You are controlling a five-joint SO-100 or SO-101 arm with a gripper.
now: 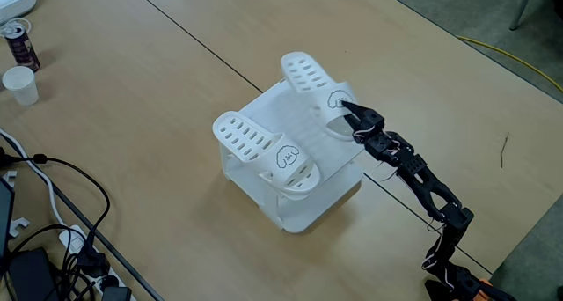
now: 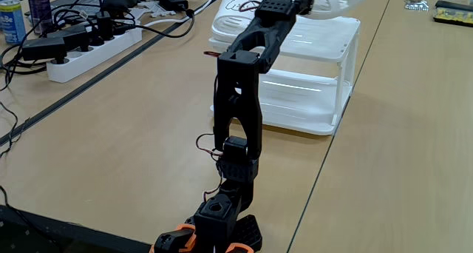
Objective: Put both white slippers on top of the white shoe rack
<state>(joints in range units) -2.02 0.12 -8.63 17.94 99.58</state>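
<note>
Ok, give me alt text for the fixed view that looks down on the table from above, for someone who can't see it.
A black robot arm's hand grips the strap of a white slipper at the far edge of a white shoe rack, while the other slipper lies on top nearer the camera. The wooden table also holds a paper cup, a can and cables.

White slippers [image 1: 264, 148] with slotted soles, black-outlined dog faces. White rack [image 1: 299, 204], see-through sides. Black arm [image 2: 240, 105], orange at its base. Pale wood-tone table [image 1: 158, 99]. Beyond rack: white cup [image 1: 19, 84], dark red can [image 1: 18, 44].
</note>
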